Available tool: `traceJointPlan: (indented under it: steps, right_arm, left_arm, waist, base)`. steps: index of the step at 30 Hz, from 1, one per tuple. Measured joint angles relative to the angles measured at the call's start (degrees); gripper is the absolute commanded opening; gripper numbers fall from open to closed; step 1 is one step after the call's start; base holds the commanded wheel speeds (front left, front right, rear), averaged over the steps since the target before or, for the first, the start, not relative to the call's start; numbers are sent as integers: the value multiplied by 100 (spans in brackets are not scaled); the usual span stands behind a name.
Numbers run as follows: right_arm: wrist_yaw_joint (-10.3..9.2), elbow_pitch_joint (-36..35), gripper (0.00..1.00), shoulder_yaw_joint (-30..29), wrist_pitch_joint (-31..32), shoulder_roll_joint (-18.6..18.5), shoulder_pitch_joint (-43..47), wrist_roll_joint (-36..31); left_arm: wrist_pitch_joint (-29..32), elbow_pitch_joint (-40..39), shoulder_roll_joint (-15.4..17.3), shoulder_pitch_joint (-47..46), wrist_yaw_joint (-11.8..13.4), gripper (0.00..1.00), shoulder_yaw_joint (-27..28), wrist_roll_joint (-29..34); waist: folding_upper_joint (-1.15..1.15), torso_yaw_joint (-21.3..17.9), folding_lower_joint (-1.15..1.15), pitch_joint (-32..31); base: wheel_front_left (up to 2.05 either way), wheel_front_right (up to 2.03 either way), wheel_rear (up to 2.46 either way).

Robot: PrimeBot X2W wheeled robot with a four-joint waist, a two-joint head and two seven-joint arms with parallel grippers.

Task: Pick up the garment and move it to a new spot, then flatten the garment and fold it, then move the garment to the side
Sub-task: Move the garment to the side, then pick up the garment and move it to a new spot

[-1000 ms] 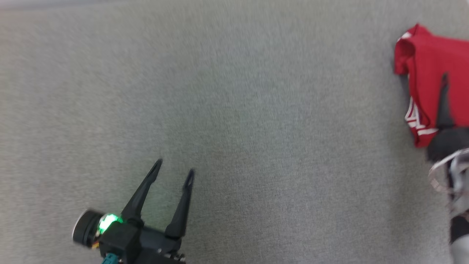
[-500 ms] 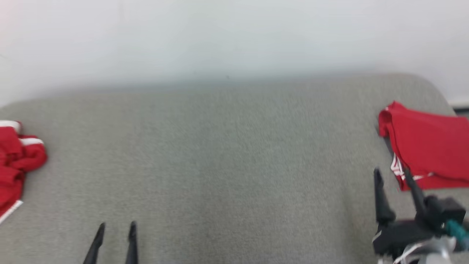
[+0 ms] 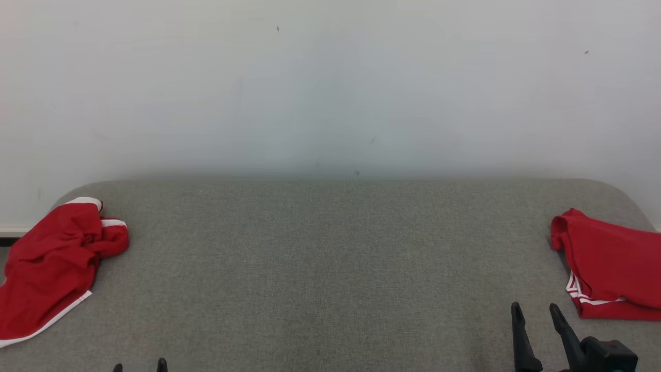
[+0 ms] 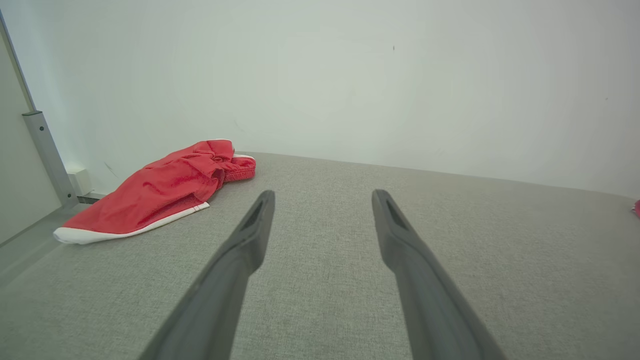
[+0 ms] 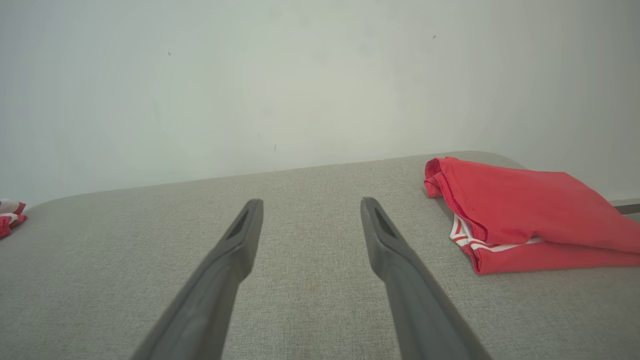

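Grey fabric tabletop (image 3: 330, 248) before a white wall (image 3: 330, 93). A folded red garment (image 3: 609, 263) lies at the right edge, seemingly finished and set aside. A crumpled red garment (image 3: 51, 263) at the left looks untouched. The left claw (image 4: 323, 195) and right claw (image 5: 311, 202) gape empty at the near edge.

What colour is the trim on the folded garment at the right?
White stripes on the red folded garment, best seen in the right wrist view.

One garment (image 3: 51, 261) left, other garment (image 3: 614, 258) right
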Motion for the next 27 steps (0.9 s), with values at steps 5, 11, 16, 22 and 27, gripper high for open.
traceJointPlan:
  steps: [5,11,16,22,27]
  right_arm:
    - [0,143,100,-8,-34,11,82,-93]
    - [0,223,100,30,-64,11,88,-76]
    - [0,255,100,43,-105,11,74,-27]
    - [0,279,100,53,-131,12,74,-9]
    - [0,280,100,67,-154,12,74,14]
  left_arm:
    - [0,113,-36,95,-49,100,-120,114]
    - [0,129,-76,94,-56,100,-176,167]
    - [0,101,-89,81,-57,100,-174,202]
    - [0,94,-100,73,-85,100,-193,310]
    - [0,86,-101,71,-85,100,-177,350]
  waist:
    - [1,-50,1,-70]
    - [1,-154,2,-52]
    - [1,-168,2,-29]
    - [1,-121,2,-6]
    - [1,-61,2,-1]
  base:
    - [0,0,0]
    - [0,0,0]
    - [0,0,0]
    - [0,0,0]
    - [0,0,0]
